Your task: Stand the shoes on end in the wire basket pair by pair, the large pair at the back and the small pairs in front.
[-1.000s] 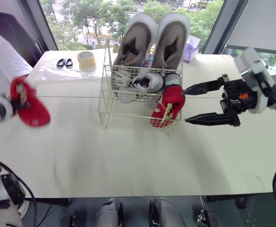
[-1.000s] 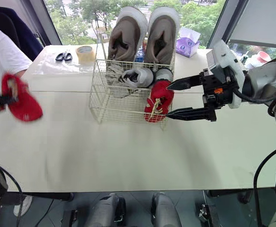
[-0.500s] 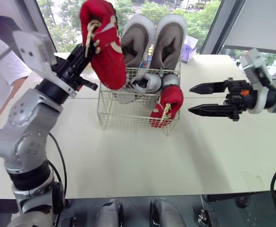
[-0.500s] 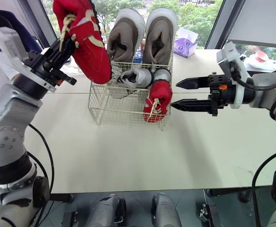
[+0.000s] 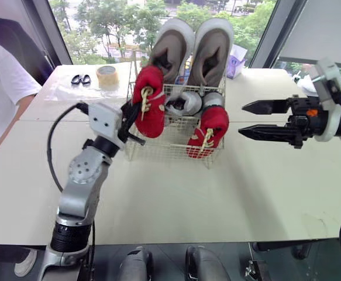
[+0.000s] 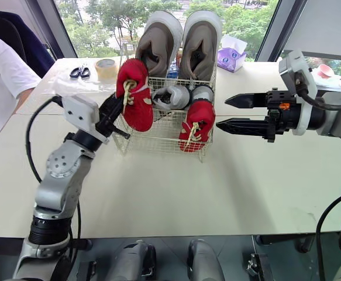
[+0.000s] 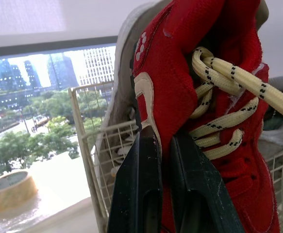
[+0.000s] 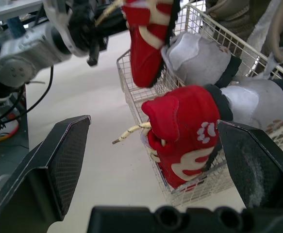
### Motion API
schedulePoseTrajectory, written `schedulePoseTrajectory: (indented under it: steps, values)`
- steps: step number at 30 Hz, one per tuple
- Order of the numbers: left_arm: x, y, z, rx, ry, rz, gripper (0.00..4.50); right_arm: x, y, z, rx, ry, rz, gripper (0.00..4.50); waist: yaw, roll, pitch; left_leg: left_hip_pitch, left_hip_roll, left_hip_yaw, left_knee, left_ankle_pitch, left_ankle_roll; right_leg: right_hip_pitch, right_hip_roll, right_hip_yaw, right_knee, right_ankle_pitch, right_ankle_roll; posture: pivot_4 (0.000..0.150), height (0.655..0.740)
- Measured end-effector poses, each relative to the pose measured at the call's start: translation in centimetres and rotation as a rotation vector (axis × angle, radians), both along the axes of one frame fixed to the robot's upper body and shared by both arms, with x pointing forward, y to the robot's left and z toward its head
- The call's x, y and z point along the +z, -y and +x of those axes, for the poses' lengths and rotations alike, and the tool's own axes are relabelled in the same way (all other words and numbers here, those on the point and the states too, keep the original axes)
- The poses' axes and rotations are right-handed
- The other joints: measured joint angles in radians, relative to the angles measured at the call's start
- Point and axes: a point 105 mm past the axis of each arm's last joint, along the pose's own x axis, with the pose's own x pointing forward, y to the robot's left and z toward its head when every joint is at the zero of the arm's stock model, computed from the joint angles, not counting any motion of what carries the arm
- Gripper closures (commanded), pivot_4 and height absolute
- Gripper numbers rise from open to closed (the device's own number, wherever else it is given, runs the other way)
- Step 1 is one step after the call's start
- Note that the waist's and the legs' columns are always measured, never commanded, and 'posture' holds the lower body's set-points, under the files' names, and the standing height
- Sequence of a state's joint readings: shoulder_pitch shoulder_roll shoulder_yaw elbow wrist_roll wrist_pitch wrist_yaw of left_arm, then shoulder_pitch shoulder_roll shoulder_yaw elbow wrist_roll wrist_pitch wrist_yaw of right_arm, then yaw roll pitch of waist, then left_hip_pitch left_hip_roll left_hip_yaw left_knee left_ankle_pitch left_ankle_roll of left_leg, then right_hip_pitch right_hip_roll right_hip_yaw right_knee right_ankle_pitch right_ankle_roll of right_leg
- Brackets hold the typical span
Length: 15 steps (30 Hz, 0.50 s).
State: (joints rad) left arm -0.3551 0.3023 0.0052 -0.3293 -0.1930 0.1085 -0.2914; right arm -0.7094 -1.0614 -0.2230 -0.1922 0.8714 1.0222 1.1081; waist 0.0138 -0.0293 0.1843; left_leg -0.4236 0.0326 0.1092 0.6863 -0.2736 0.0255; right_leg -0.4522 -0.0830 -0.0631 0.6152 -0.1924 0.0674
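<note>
Here the left gripper (image 5: 133,116) pinches a red shoe (image 5: 150,100) by its collar, toe down, at the front rim of the wire basket (image 5: 158,147) near the worktop's (image 5: 217,193) far edge, probably to seat it beside the other red shoe (image 5: 208,132); the right gripper (image 5: 242,118) hovers spread and empty

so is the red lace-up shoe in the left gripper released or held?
Held: the left gripper is shut on the red lace-up shoe, at the white wire basket's front-left corner.

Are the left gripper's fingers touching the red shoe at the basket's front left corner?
Touching. In the left wrist view the left gripper has both fingers clamped on the red shoe, its edge between them.
</note>
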Motion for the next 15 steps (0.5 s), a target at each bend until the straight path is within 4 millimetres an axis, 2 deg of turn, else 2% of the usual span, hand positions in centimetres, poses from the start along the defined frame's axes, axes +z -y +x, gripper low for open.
schedulePoseTrajectory:
  steps: [3,8,11,14,15]
  values:
    - [-0.9,0.1,-0.4,0.008,0.007,0.037,4.48,0.0,0.1,0.0,-0.006,0.002,0.003,0.0,0.001,0.0,0.0,0.0,0.0,0.0,0.0,0.0,0.0,0.0,0.0,0.0,0.0,0.0,0.0,0.15,0.74]
    - [-3.8,-0.7,-0.4,0.052,-0.062,0.092,4.48,-0.2,0.0,0.2,-0.01,0.0,0.016,0.0,0.0,0.0,0.0,0.0,0.0,0.0,0.0,0.0,0.0,0.0,0.0,0.0,0.0,0.0,0.0,0.15,0.74]
    - [-3.8,-0.8,-0.5,0.037,-0.071,0.085,3.46,-0.4,-0.1,0.3,-0.006,-0.001,0.019,0.0,-0.001,0.0,0.0,0.0,0.0,0.0,0.0,0.0,0.0,0.0,0.0,0.0,0.0,0.0,0.0,0.15,0.74]
    - [-3.5,-1.4,-0.5,0.04,-0.097,0.073,2.01,-0.3,-0.1,0.3,-0.005,0.009,0.021,0.0,-0.001,0.0,0.0,0.0,0.0,-0.001,0.0,0.0,0.0,0.0,0.0,-0.001,0.0,0.0,0.0,0.15,0.74]
    - [-3.2,-1.9,-0.5,0.052,-0.104,0.082,2.01,-0.4,-0.1,0.3,-0.005,0.008,0.021,0.0,-0.001,0.0,0.0,0.0,0.001,-0.001,0.0,0.0,0.0,0.0,0.0,-0.001,0.0,0.0,0.0,0.15,0.74]
